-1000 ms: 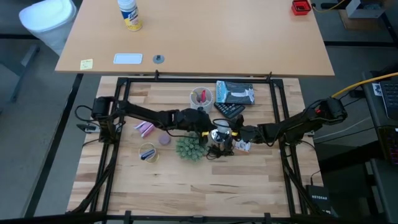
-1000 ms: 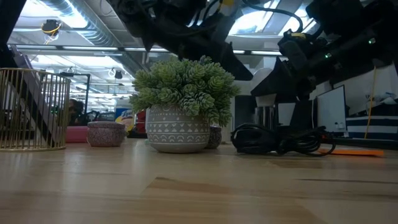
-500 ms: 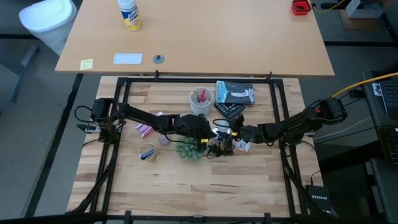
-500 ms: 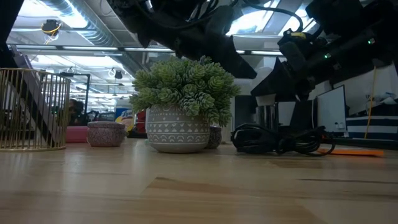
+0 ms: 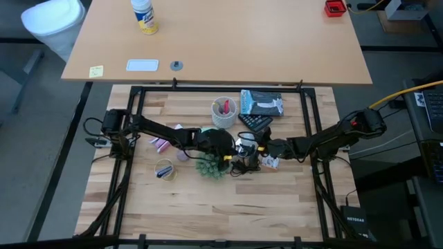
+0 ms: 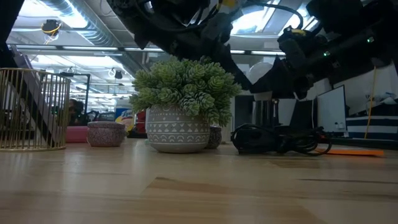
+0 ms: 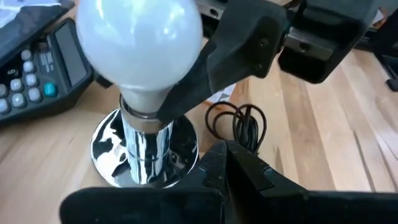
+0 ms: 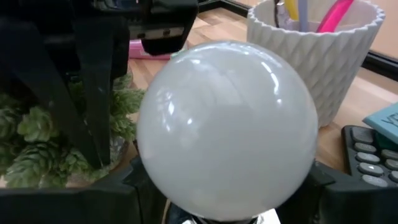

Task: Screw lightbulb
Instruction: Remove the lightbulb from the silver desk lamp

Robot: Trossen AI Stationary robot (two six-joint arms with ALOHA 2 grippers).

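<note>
Since a second ago my left gripper [image 5: 234, 146] has slid in beside the lightbulb [image 7: 138, 50], which my right gripper [image 8: 224, 205] looks clenched around low down; light, slippery, fragile glass, so I'd grip near its neck, and the left fingers are shut.

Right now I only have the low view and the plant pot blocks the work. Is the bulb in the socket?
Observer: Yes. The left wrist view shows the lightbulb upright, its base down in the shiny socket.
Operator: Who's holding it?
Observer: The right hand. Its own wrist view has the bulb between its fingers, and in the left wrist view one finger lies across the bulb's neck.
Operator: Left arm?
Observer: From above, the left hand is right beside the socket, over the edge of the plant.
</note>
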